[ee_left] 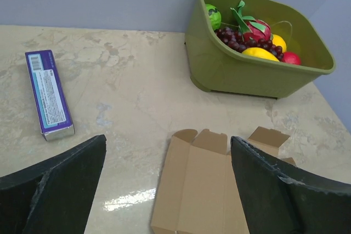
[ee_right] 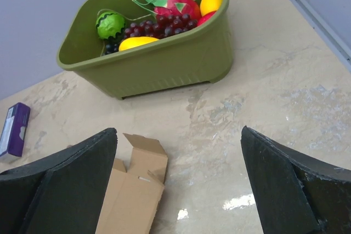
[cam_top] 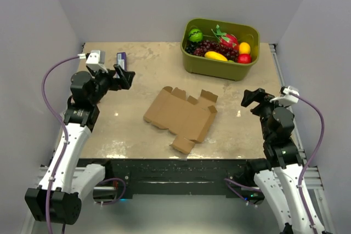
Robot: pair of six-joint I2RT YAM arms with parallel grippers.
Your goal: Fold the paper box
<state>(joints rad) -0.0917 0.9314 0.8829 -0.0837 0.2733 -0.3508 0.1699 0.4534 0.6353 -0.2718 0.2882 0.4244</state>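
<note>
Paper box [cam_top: 181,118] flat between left pincer [ee_left: 168,145] and right pincer [ee_right: 179,135]; both released, clear of it.

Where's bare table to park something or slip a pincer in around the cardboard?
Free: the far strip between purple box and green bin; near-left table beside the paper box; the right strip between paper box and right pincer. Crowded: centre (paper box), far-right corner (bin).
</note>
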